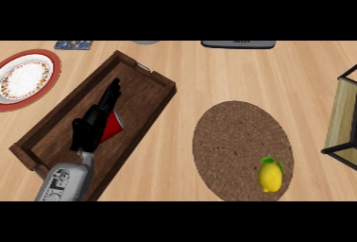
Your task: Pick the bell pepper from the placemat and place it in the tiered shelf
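Left hand (pixel 94 125) over the red object (pixel 114 126) inside the tray (pixel 150 90).

Only a red wedge of the object shows at the hand's right side, narrowing toward the near edge. The rest is hidden, so its long axis cannot be read, nor whether the hand grips it. The wooden tray lies slantwise at the left and holds only the red object. The round mat (pixel 237 137) in the middle carries the yellow bell pepper near its front rim, its long axis toward the far side, leaf end farthest. The shelf (pixel 342 118) stands at the right edge, well apart, and a plate (pixel 28 78) lies far left.
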